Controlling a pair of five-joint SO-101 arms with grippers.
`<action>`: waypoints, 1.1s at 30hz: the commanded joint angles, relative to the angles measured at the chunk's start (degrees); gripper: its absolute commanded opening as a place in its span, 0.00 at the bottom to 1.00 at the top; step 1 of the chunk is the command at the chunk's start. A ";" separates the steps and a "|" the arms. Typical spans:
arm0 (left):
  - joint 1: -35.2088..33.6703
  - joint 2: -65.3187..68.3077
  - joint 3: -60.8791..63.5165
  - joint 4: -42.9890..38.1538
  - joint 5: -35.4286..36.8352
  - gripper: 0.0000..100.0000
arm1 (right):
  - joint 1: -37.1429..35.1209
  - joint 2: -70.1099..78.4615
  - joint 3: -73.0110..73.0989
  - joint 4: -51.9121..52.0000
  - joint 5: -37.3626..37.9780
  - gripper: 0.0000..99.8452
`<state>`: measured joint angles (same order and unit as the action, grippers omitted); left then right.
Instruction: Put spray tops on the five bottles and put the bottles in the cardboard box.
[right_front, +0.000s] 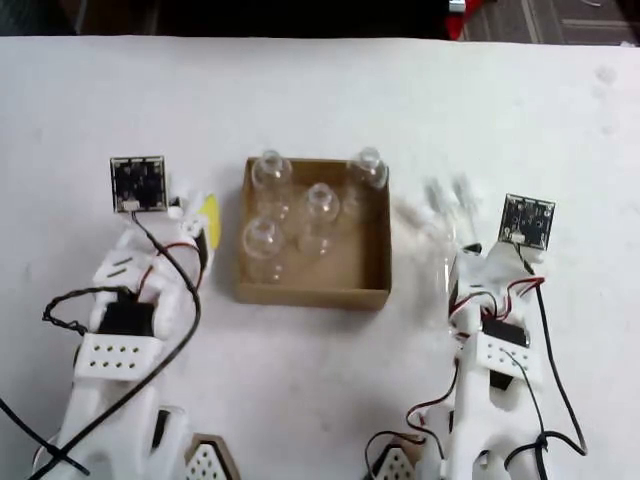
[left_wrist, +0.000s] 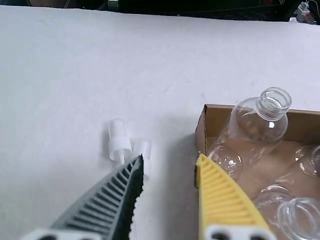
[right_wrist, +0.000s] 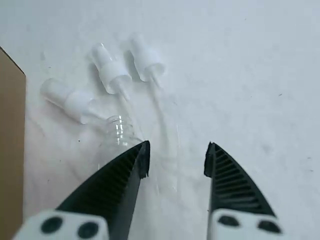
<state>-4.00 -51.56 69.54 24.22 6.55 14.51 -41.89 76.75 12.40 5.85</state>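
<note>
Well, my left claw (left_wrist: 169, 162) is open beside the cardboard box (right_front: 312, 295) with four bottles (right_front: 270, 172) in it, and my open right claw (right_wrist: 177, 150) half hides a hard-to-see clear bottle (right_wrist: 119, 131) by three spray tops (right_wrist: 112, 70) on the table (right_front: 320, 90).

There are five bottles (right_front: 320, 205), five spray tops (right_wrist: 112, 72) and one cardboard box (right_front: 310, 295).
</note>
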 joint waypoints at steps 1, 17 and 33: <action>0.40 -1.10 -1.58 -1.58 -0.62 0.16 | -0.48 -1.19 -0.26 0.13 0.62 0.16; 0.31 -1.45 -1.58 -1.32 -0.62 0.16 | -0.48 -1.19 -0.26 0.13 0.62 0.16; 0.13 -1.19 -1.58 -1.49 -0.62 0.16 | -3.38 -1.63 1.05 0.13 0.62 0.16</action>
<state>-4.00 -51.56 69.54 24.22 6.55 13.54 -41.89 77.19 12.40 5.85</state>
